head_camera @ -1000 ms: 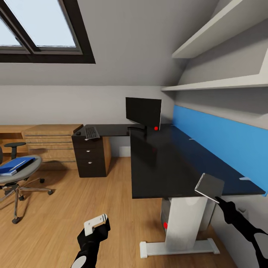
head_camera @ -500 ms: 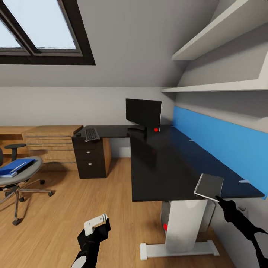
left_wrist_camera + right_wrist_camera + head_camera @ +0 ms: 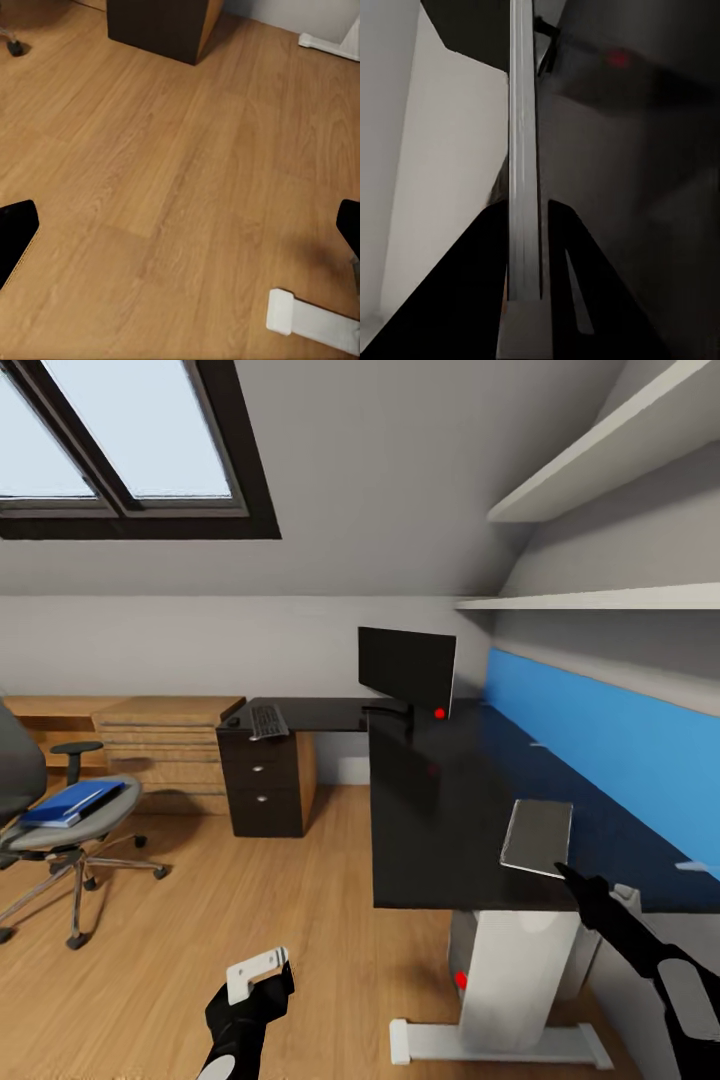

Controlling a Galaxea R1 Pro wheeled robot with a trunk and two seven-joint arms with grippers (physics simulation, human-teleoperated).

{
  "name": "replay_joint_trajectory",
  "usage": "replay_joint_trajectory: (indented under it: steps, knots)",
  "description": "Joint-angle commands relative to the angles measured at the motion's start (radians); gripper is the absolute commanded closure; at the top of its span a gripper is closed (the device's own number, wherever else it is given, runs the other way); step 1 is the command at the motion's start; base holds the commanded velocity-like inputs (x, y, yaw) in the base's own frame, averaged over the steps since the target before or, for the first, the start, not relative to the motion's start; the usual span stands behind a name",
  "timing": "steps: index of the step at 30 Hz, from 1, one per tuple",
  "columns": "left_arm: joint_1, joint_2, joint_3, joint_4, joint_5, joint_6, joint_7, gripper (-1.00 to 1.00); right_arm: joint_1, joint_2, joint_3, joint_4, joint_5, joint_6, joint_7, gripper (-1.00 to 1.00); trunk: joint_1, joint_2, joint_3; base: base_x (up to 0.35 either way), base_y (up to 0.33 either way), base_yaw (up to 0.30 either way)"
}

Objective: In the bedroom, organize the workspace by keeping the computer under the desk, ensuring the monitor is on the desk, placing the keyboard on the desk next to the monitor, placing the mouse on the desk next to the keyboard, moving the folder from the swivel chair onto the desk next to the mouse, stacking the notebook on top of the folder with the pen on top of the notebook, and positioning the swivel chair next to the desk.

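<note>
Your right gripper (image 3: 562,872) is clamped on the notebook's (image 3: 538,837) edge, holding it flat above the desk's (image 3: 440,830) near edge, carrying it left as you turn. The blue folder (image 3: 72,801) lies on the swivel chair (image 3: 60,830). Your left gripper (image 3: 256,972) hangs spread, empty.

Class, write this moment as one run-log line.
right gripper: shut on notebook, over desk | left gripper: open, low | folder: on swivel chair
</note>
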Motion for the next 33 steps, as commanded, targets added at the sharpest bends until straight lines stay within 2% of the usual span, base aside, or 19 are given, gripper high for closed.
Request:
replay_joint_trajectory:
  steps: [1,5,7,8,11,13,14,15,17,19,24,29,33]
  knots:
    - [-0.001,0.001,-0.003,-0.001,0.002,0.006,0.007,-1.0,-0.001,0.005,0.001,-0.005,0.002,0.007,0.002,1.0,0.0,-0.001,-0.001,0.0,0.0,0.27]
    - [-0.001,0.001,-0.003,-0.001,0.0,0.004,0.006,-1.0,0.0,0.028,0.01,-0.023,0.051,0.008,0.004,1.0,0.0,-0.001,-0.001,0.0,0.0,0.274]
    - [-0.002,0.001,-0.003,-0.001,-0.002,0.002,0.005,-1.0,0.0,0.05,0.013,-0.051,0.091,0.008,0.003,1.0,0.0,-0.001,-0.001,0.0,0.049,0.279]
    - [-0.001,0.001,-0.002,-0.001,-0.002,0.001,0.005,-1.0,0.0,0.073,0.014,-0.101,0.129,0.009,-0.002,1.0,0.0,-0.001,-0.001,0.0,0.21,0.285]
    - [-0.002,0.001,-0.002,-0.003,-0.003,-0.001,0.005,-1.0,0.0,0.102,0.019,-0.145,0.161,0.01,-0.013,1.0,0.0,-0.001,-0.001,0.0,0.248,0.287]
    - [-0.001,0.001,-0.002,-0.006,-0.004,-0.001,0.006,-1.0,0.0,0.137,0.035,-0.162,0.183,0.007,-0.033,1.0,0.0,-0.001,-0.001,0.0,0.278,0.289]
    - [-0.001,0.001,-0.002,-0.007,-0.004,-0.001,0.006,-1.0,-0.001,0.164,0.053,-0.169,0.197,0.005,-0.056,1.0,0.0,-0.001,-0.001,0.0,0.287,0.29]
    - [-0.001,0.001,-0.003,-0.009,-0.004,-0.002,0.006,-1.0,-0.002,0.233,0.105,-0.187,0.212,-0.003,-0.132,1.0,0.0,-0.001,-0.001,0.0,0.307,0.291]
    - [-0.001,0.001,-0.003,-0.009,-0.004,-0.002,0.006,-1.0,-0.003,0.259,0.122,-0.199,0.213,-0.006,-0.155,1.0,0.0,-0.001,-0.001,0.0,0.313,0.291]
    - [-0.001,0.003,-0.002,-0.027,-0.004,-0.002,0.007,-1.0,-0.003,0.306,0.142,-0.214,0.211,-0.014,-0.185,1.0,0.0,-0.001,-0.001,0.0,0.321,0.259]
    - [-0.001,0.006,-0.002,-0.041,-0.004,0.0,0.006,-1.0,-0.003,0.312,0.147,-0.177,0.206,-0.018,-0.163,1.0,0.0,-0.001,-0.001,0.0,0.325,0.094]
    - [-0.001,0.006,-0.002,-0.043,-0.004,0.002,0.005,-1.0,-0.003,0.285,0.147,-0.163,0.207,-0.018,-0.091,1.0,-0.019,0.034,0.015,0.0,0.327,0.015]
    - [-0.001,0.006,-0.002,-0.043,-0.003,0.004,0.005,-1.0,-0.002,0.273,0.145,-0.161,0.206,-0.019,-0.071,1.0,-0.035,0.062,0.027,0.0,0.327,0.003]
